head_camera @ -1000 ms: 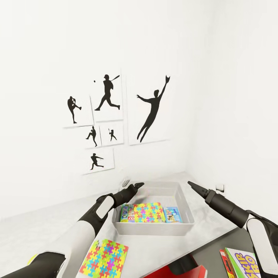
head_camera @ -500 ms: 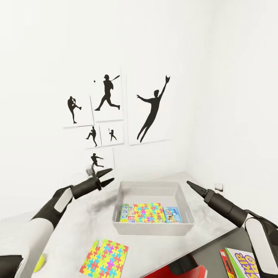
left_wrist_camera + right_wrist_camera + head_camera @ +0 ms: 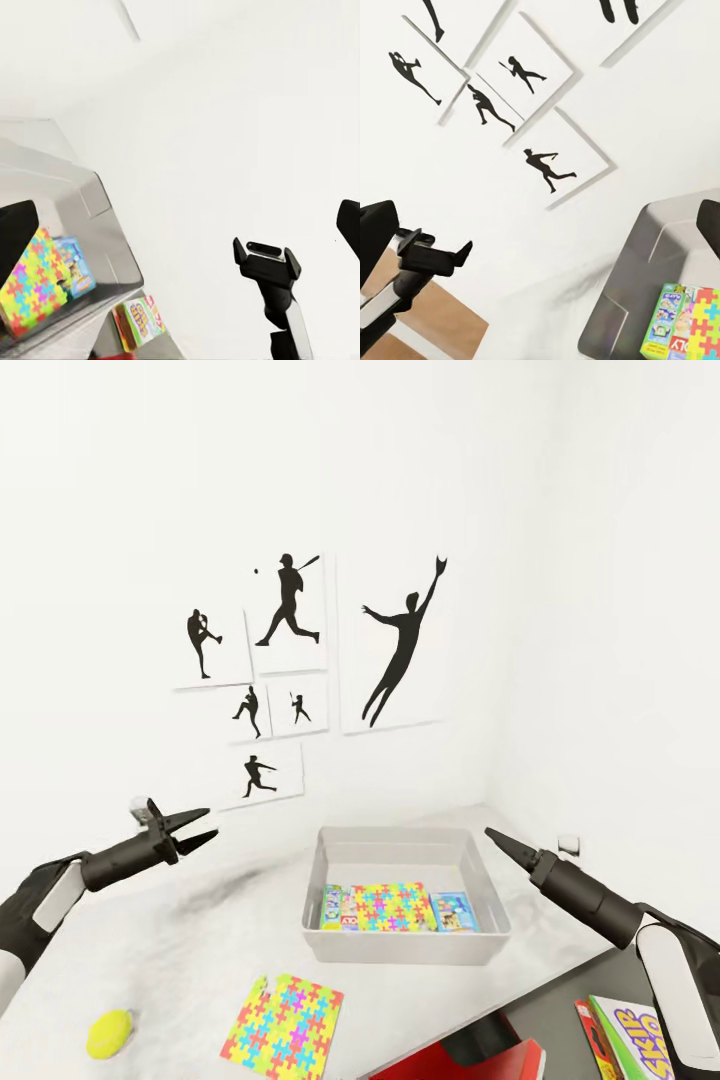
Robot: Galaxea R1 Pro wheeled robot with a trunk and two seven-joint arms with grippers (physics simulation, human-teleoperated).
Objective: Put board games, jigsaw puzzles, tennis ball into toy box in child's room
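Step in hand: judged from the layout, between deliveries; one puzzle and two game boxes lie in the toy box, three toys remain outside.
Left hand: empty, fingers spread apart, raised over the tabletop.
Loose jigsaw puzzle: flat on the tabletop, below and inward of the left hand, nearer the robot; a thin square of pink, yellow, blue and green pieces.
Tennis ball: small, yellow-green, below the left hand, just outward of that puzzle.
Green board game: below the right hand, on the lower dark section.
Right hand: empty; whether parted or closed, I cannot tell; hovers beside the box's far right corner.
Next move, a judgement: lower the left hand to the puzzle or ball.
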